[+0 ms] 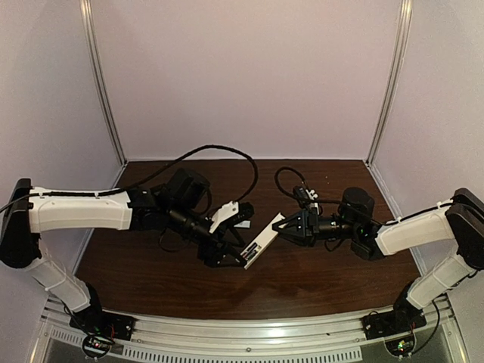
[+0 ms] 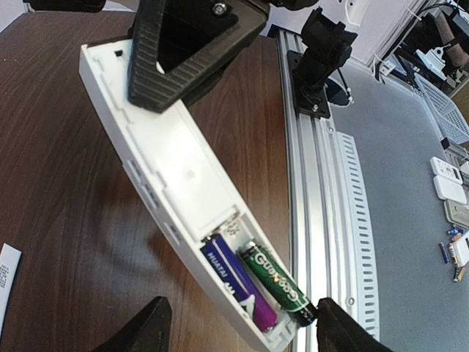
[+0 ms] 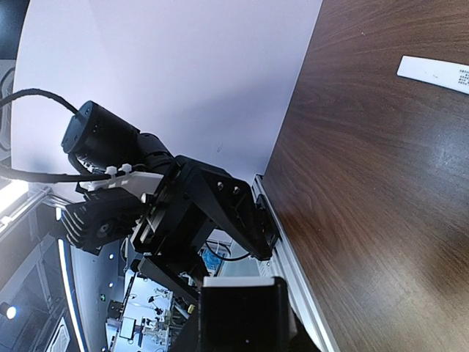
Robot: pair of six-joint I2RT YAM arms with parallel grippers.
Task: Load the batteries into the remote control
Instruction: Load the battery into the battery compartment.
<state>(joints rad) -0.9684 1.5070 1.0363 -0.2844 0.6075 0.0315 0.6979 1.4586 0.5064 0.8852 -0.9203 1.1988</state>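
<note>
near the remote control [image 2: 183, 183] lies a white strip [image 2: 6, 282].

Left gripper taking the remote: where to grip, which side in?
Probably the free battery end of the remote control, pinched across its narrow long edges, coming in from that end. The right gripper clamps the other end. The batteries lie exposed, so keep the pads off that face.

The slim white plastic remote control [image 2: 183, 172] shows a purple cylindrical battery [image 2: 236, 282] and a green cylindrical battery [image 2: 277, 282], both white-lettered; the wooden table [image 2: 66, 205] is dark brown, grained.
</note>
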